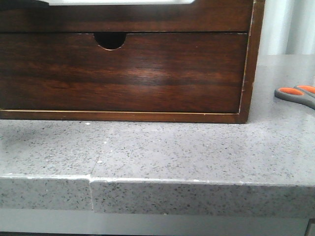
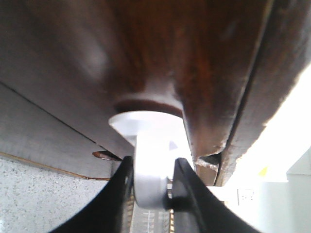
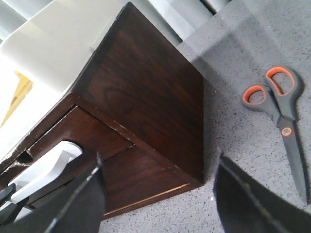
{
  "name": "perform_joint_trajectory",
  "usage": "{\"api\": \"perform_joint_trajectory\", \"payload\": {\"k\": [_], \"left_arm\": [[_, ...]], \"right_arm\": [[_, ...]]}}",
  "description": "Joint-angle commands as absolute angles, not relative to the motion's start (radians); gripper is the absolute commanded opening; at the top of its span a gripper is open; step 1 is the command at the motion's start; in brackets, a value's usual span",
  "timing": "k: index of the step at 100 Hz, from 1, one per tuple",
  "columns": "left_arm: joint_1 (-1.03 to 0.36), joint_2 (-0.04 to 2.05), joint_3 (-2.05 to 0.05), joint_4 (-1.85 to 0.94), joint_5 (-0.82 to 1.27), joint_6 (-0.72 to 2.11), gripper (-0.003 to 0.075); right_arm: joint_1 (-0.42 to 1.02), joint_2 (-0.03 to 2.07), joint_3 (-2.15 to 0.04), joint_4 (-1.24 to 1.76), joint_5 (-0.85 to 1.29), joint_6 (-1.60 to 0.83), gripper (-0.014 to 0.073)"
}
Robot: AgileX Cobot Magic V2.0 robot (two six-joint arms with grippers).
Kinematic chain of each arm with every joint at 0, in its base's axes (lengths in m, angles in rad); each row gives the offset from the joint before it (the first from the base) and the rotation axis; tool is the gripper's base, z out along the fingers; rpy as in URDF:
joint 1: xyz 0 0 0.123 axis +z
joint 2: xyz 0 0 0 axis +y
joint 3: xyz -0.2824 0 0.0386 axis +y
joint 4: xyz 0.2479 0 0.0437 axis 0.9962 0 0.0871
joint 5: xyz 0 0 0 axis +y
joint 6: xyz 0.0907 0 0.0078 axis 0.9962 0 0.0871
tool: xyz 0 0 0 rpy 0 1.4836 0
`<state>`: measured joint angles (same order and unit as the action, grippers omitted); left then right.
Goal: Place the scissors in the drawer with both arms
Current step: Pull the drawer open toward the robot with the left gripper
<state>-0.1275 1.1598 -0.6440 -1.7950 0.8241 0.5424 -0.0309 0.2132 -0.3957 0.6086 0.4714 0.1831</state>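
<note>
A: Front view?
B: The scissors [image 1: 298,95] lie on the counter [image 1: 172,147], right of the wooden chest [image 1: 123,64].
A: Left wrist?
B: The left gripper [image 2: 151,187] is clenched on a white handle [image 2: 146,145] at the drawer [image 2: 160,53].
A: Right wrist?
B: The right gripper [image 3: 158,194] is spread wide, beside the chest; scissors apart.

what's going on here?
Left gripper is right up against the wide dark brown wooden drawer front at its white-showing cutout; whether its jaws grip anything is unclear. The drawer does not look pulled out yet. Right gripper hangs with jaws open and empty over the grey speckled table, beside the wooden chest. The small grey scissors with orange-lined loops lie flat on the table, untouched.
</note>
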Motion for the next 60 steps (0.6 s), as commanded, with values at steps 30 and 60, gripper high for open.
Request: {"api": "perform_joint_trajectory", "payload": {"k": [30, 60], "left_arm": [[-0.136, 1.145, -0.677, -1.857, 0.863, 0.584, 0.0007], [-0.136, 1.118, -0.661, -1.81, 0.866, 0.584, -0.002]], "right_arm": [[-0.037, 0.233, -0.43, 0.613, 0.41, 0.178, 0.0426], [-0.037, 0.233, -0.43, 0.612, 0.41, 0.178, 0.0424]]}}
